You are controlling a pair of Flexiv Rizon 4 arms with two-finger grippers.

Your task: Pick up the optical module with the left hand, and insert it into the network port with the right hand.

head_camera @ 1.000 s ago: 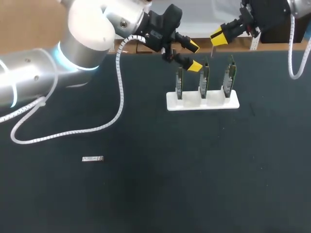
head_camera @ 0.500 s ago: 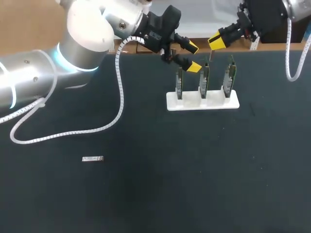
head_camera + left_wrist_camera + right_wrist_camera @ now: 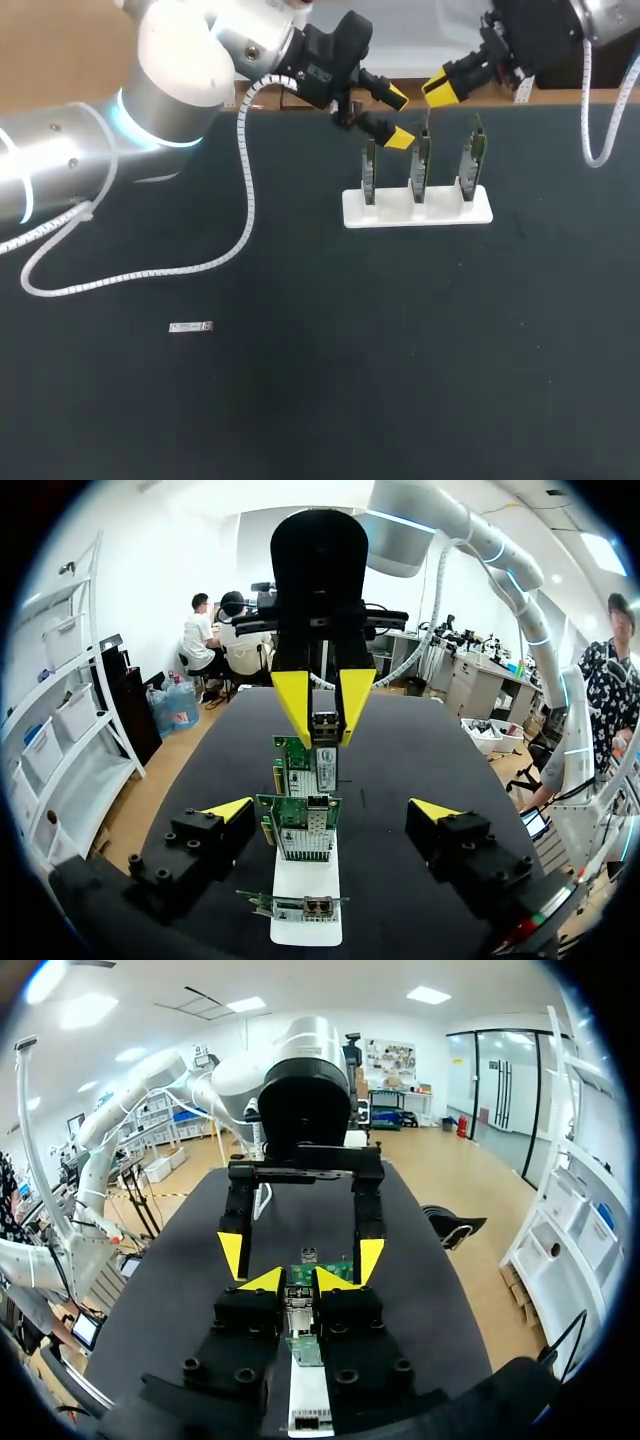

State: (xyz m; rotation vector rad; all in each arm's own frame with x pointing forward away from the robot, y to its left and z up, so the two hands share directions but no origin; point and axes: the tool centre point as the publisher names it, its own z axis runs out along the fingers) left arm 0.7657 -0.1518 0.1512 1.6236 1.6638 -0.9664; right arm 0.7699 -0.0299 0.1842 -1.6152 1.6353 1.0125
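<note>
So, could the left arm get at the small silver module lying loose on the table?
Probably yes. The loose module lies alone on bare table on that arm's side, nothing over it, and the left gripper is open and empty, though it is off by the card stand.

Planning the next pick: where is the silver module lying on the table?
In the head view, the module lies flat on the table's left side, alone, well away from the white stand.

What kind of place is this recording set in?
Probably a robotics test bench for electronics assembly: a black-topped table, a white holder with three upright green network cards, and the right gripper shut on a small silver optical module.
</note>
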